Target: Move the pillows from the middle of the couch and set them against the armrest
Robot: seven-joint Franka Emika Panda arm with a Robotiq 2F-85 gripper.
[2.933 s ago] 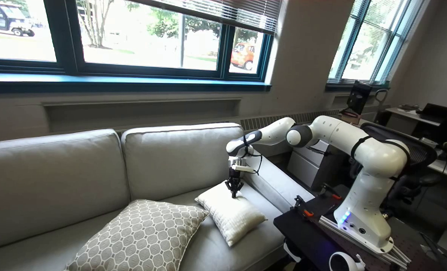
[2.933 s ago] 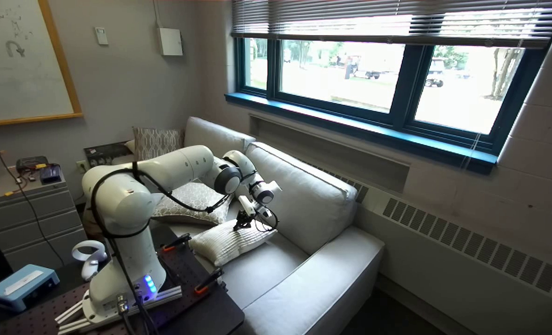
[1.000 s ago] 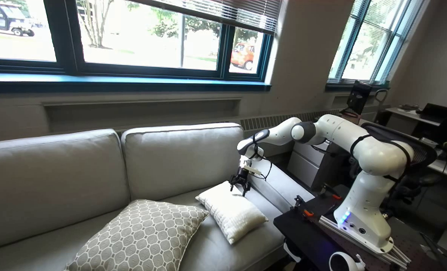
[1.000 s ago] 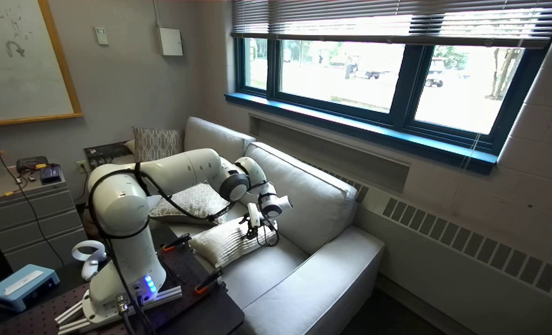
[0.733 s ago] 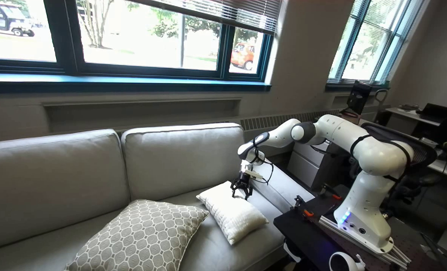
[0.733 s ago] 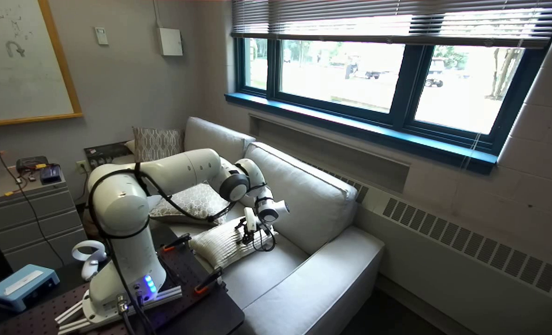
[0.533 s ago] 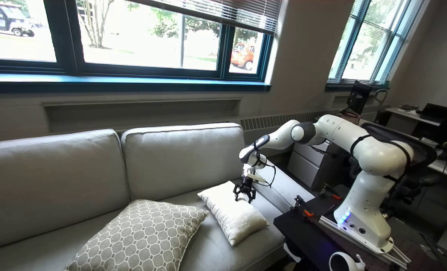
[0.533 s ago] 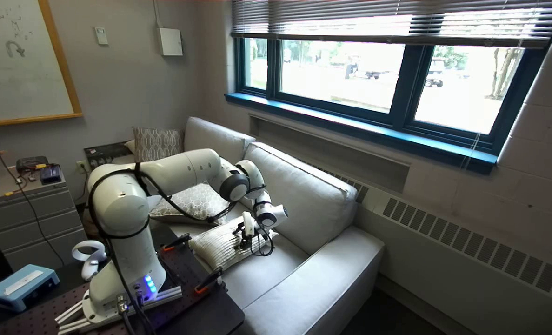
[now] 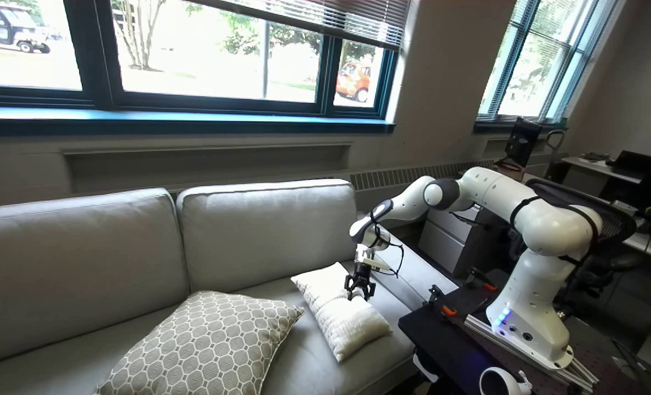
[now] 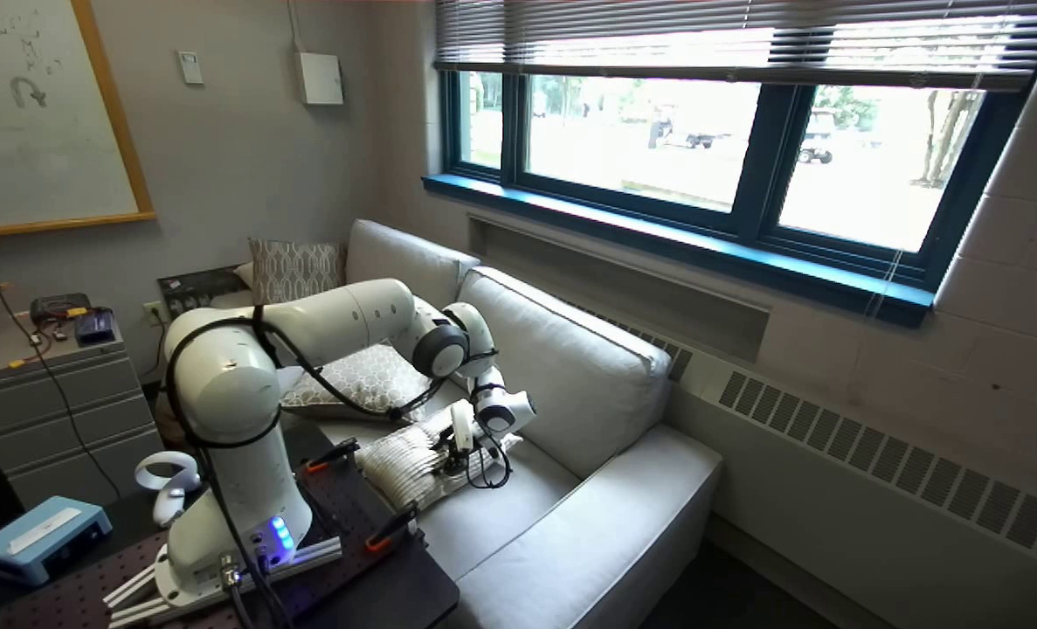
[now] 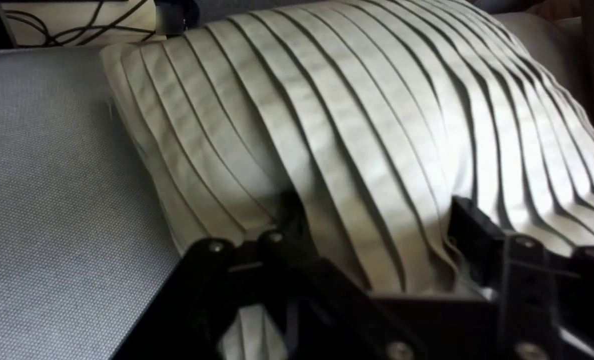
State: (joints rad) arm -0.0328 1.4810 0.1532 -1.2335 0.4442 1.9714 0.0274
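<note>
A white pleated pillow (image 9: 339,318) lies on the couch seat beside the armrest (image 9: 405,269), with a strip of bare seat between them. My gripper (image 9: 359,299) points down into its top, and the cloth dips and creases there. In the wrist view the fingers (image 11: 474,230) stand wide apart, sunk against the pleats, with raised white cloth (image 11: 352,165) between them. The other fingertip is partly buried in shadowed cloth. A larger beige pillow (image 9: 210,340) with a honeycomb pattern rests further along the seat; the arm partly covers it in an exterior view (image 10: 361,380).
Grey back cushions (image 9: 265,230) rise behind the pillows. The dark robot table (image 9: 440,334) with orange-tipped clamps (image 10: 391,528) borders the couch front. Another patterned pillow (image 10: 295,269) leans at the couch's far end. A cable (image 9: 396,260) loops beside the wrist.
Over the last second my gripper has come down and toward the couch front, pressing into the white pillow. A crease has formed across it, and its jaws have drawn in a little.
</note>
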